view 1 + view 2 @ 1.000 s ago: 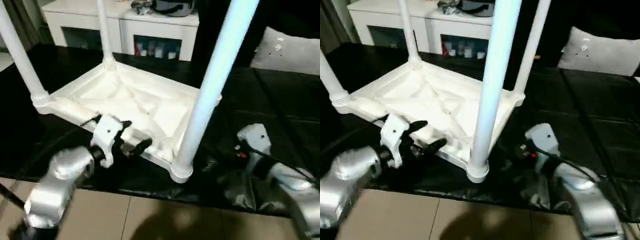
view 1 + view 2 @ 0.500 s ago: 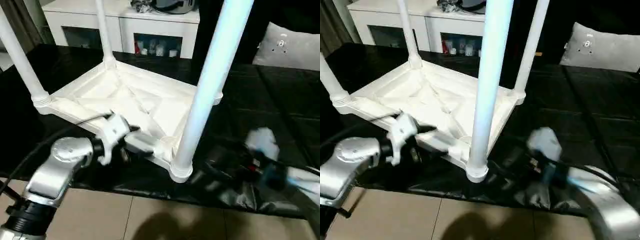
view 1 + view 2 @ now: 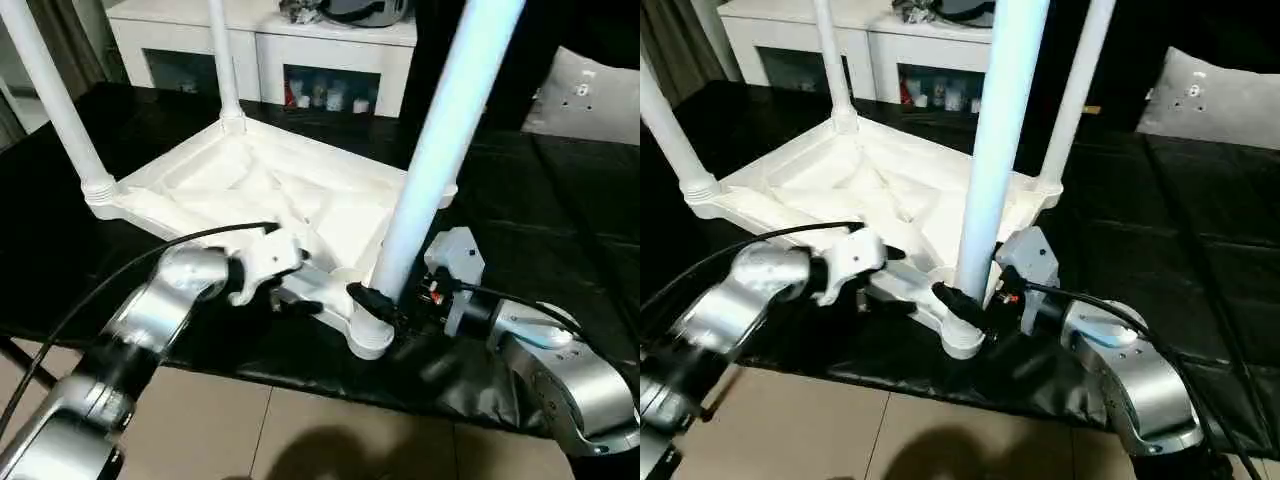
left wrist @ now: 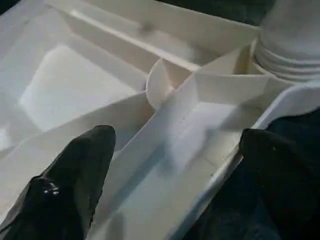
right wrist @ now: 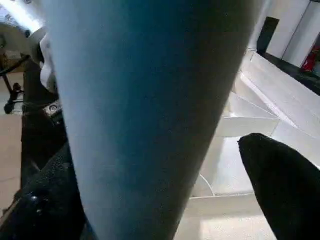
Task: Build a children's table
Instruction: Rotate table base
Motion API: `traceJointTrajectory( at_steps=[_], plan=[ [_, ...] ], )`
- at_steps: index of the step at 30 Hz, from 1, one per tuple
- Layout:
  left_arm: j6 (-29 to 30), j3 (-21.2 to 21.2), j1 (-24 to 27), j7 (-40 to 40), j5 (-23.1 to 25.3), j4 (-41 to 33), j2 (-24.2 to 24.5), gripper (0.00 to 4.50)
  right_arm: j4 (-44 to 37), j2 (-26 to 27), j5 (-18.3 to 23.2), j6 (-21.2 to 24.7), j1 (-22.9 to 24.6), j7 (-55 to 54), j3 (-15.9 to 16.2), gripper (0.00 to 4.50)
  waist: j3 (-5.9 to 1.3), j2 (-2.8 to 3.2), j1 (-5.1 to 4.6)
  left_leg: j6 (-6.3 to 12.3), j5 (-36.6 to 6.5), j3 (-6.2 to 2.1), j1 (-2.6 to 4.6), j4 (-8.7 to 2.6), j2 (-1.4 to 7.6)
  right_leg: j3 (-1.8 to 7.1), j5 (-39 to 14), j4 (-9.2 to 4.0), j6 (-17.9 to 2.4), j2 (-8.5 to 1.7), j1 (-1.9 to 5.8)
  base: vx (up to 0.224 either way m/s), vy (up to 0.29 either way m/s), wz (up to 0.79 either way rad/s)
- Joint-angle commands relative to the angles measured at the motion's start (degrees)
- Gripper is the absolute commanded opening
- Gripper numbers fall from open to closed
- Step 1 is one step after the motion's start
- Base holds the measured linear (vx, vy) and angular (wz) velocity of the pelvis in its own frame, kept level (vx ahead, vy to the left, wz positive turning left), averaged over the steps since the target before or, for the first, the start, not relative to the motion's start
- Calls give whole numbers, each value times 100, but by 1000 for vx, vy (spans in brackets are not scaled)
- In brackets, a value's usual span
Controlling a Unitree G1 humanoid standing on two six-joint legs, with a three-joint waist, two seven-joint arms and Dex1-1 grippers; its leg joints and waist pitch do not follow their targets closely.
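Observation:
The children's table (image 3: 230, 180) lies upside down on the black-covered work table (image 3: 560, 230), its white legs rising from the corner sockets. My left gripper (image 3: 290, 275) stands open astride the top's near rim. In the left wrist view one of its fingers (image 4: 75, 175) is over the ribbed underside (image 4: 200, 85) and the other is outside the rim. My right gripper (image 3: 390, 295) is open around the base of the near leg (image 3: 440, 140), just above its socket. In the right wrist view that leg (image 5: 150, 100) stands between the two fingers, with a gap to the finger (image 5: 285, 175) on one side.
A white cabinet (image 3: 260, 40) stands behind the work table, and a grey cushion (image 3: 590, 100) lies at the back right. The black cover's front edge runs just below the near socket, with tiled floor (image 3: 300, 430) beyond it. A black cable (image 3: 110, 280) loops along my left arm.
My left gripper has moved right and forward onto the top's near rim. My right gripper has swung left from the bare cover to the near leg's base. The view has shifted a little.

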Motion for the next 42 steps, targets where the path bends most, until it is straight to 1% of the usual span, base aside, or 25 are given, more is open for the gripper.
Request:
traceJointTrajectory(
  at_steps=[1,3,4,5,6,7,8,10,12,13,15,17,18,19,21,22,23,25,26,29,31,35,40,41,42],
  plan=[
    [-75,-163,-75,-119,257,313,7,445,52,-36,-70,-24,-9,-87,-45,450,-352,36,17,27,103,63,-143,-457,120,213,-149,-334,-1155,-320,401,0,0,0],
    [-105,-207,-156,-235,280,458,1,445,59,-35,-88,-28,6,-114,-51,450,-345,40,8,-19,-3,63,-149,-461,125,213,-202,-340,-1203,-331,421,0,0,0],
    [-208,-319,-342,-491,359,808,13,445,76,-34,-119,-41,27,-144,-64,450,-322,41,10,-24,-124,71,-145,-476,116,217,-447,-390,-1168,-322,404,0,0,0],
    [-269,-365,-420,-584,398,966,18,445,83,-32,-134,-45,32,-155,-71,450,-319,40,6,-48,-256,70,-137,-490,116,222,-708,-407,-1103,-322,411,0,0,0],
    [-324,-435,-521,-668,479,1152,36,445,97,-29,-147,-64,42,-183,-88,450,-317,73,9,-67,-312,67,-127,-491,122,225,-798,-405,-1077,-327,402,0,0,0],
    [-362,-498,-631,-782,556,1329,66,445,129,-30,-165,-99,51,-208,-108,450,-307,43,3,-73,-396,64,-137,-503,122,231,-1021,-434,-1008,-336,417,0,0,0],
    [-352,-528,-725,-915,587,1440,105,445,179,-36,-186,-144,54,-212,-128,450,-319,58,8,-83,-403,61,-123,-508,138,240,-1113,-433,-981,-353,401,0,0,0],
    [-285,-504,-849,-1088,556,1542,140,445,289,-45,-204,-220,44,-195,-160,450,-316,61,5,-103,-419,61,-129,-513,155,239,-1064,-436,-1057,-365,390,0,0,0],
    [-63,-277,-949,-1249,270,1499,110,445,346,-59,-224,-262,44,-205,-188,450,-314,62,11,-118,-418,63,-125,-510,166,233,-953,-412,-1138,-362,381,0,0,0],
    [-63,-277,-949,-1249,270,1499,110,445,346,-59,-224,-262,44,-205,-188,450,-313,59,9,-127,-409,67,-128,-510,162,231,-909,-401,-1168,-359,386,0,0,0],
    [157,-149,-1045,-1491,83,1540,85,445,327,-79,-239,-268,61,-225,-194,450,-313,64,28,-117,-341,75,-128,-501,155,228,-754,-393,-1254,-357,393,0,0,0],
    [169,-204,-1053,-1620,132,1571,121,445,327,-88,-245,-276,67,-232,-194,450,-314,61,26,-100,-280,72,-139,-505,159,225,-616,-382,-1285,-352,404,0,0,0],
    [116,-306,-1047,-1795,260,1704,151,445,350,-93,-257,-312,74,-246,-190,450,-315,26,29,-70,-234,72,-144,-503,159,227,-581,-375,-1283,-358,415,0,0,0],
    [60,-355,-1031,-1837,328,1788,147,445,366,-88,-261,-341,80,-252,-189,450,-309,59,26,-60,-248,75,-142,-506,156,227,-621,-385,-1267,-356,405,0,0,0],
    [-66,-471,-998,-1842,467,1967,94,445,405,-72,-253,-388,67,-251,-193,450,-315,50,23,-56,-322,73,-138,-510,162,230,-714,-402,-1252,-371,420,0,0,0],
    [-118,-514,-986,-1832,517,2018,75,445,417,-68,-253,-398,60,-250,-195,450,-308,45,18,-47,-349,73,-139,-513,165,231,-769,-416,-1241,-364,409,0,0,0],
    [-159,-548,-971,-1830,554,2048,63,445,424,-61,-257,-408,59,-252,-194,450,-306,69,18,-61,-372,69,-138,-517,169,232,-786,-409,-1243,-368,412,0,0,0],
    [-171,-616,-961,-1897,602,2115,17,445,433,-48,-269,-403,23,-286,-206,450,-303,56,10,-58,-403,72,-134,-522,174,233,-808,-417,-1243,-369,409,0,0,0],
    [-182,-667,-959,-1976,629,2128,-9,445,439,-26,-269,-371,-28,-345,-239,450,-302,73,3,-64,-419,70,-136,-527,180,235,-794,-421,-1256,-371,407,0,0,0],
    [-243,-714,-984,-2153,676,2144,-17,445,441,-33,-263,-337,-86,-392,-283,450,-304,63,-6,-67,-410,67,-141,-528,179,236,-751,-416,-1272,-372,417,0,0,0],
    [-166,-745,-967,-2473,619,2035,-4,445,438,-66,-283,-329,-93,-475,-366,450,-299,73,-24,-76,-384,63,-149,-532,176,236,-710,-412,-1294,-373,424,0,0,0],
    [-49,-753,-929,-2845,495,1779,33,445,528,-117,-342,-366,-144,-613,-520,450,-305,65,-63,-53,-366,70,-146,-533,180,238,-647,-412,-1352,-379,430,0,0,0],
    [102,-653,-903,-3023,324,1525,-2,445,687,-173,-385,-406,-240,-707,-680,450,-325,46,-137,16,-132,87,-165,-510,151,228,-307,-396,-1480,-363,474,0,0,0],
    [144,-584,-884,-3005,294,1462,-42,445,788,-214,-413,-442,-270,-735,-722,450,-329,14,-149,56,-80,93,-165,-506,150,225,-236,-394,-1516,-358,479,0,0,0],
    [147,-557,-878,-2967,289,1451,-60,445,828,-229,-430,-455,-280,-752,-735,450,-325,24,-149,74,-59,92,-168,-504,149,224,-226,-391,-1527,-358,479,0,0,0]
  ],
)
